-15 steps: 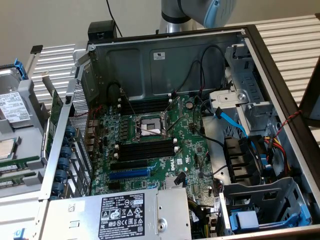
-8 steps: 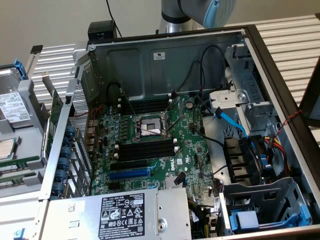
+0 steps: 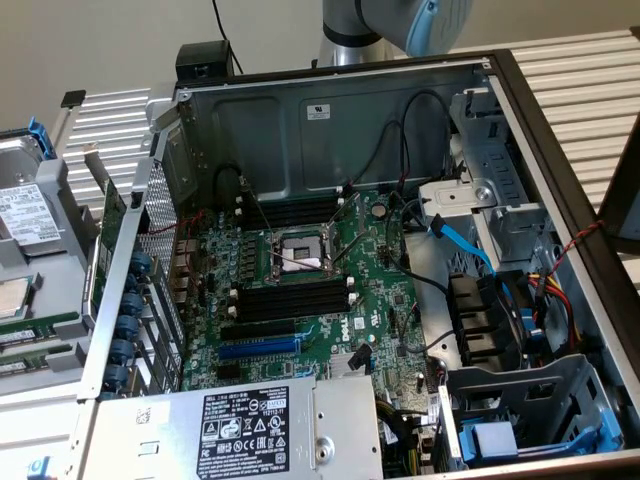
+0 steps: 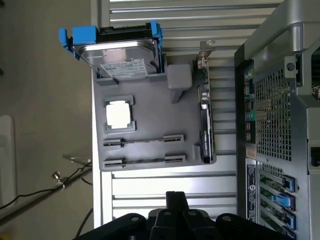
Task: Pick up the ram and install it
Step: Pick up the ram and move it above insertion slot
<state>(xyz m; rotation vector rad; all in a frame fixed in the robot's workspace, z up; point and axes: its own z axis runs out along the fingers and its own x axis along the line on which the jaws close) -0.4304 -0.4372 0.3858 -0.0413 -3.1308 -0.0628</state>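
Observation:
Two thin green ram sticks (image 3: 35, 325) stand on edge in holders on the grey tray (image 3: 50, 275), outside the case at the exterior view's left. In the wrist view they are thin dark lines (image 4: 145, 141) between grey end clips on that tray (image 4: 150, 107). My gripper (image 4: 176, 201) hangs above the slatted table beside the tray, fingers shut together with nothing between them. The motherboard's long black memory slots (image 3: 295, 300) lie in the open case, on either side of the processor socket (image 3: 300, 250).
The tray also carries a hard drive in a blue caddy (image 4: 117, 52), a processor chip (image 4: 119, 114) and a card on edge (image 4: 205, 132). The case's rear panel (image 4: 272, 125) rises beside the tray. Cables (image 3: 460, 245), drive cages and a power supply (image 3: 250, 430) crowd the case.

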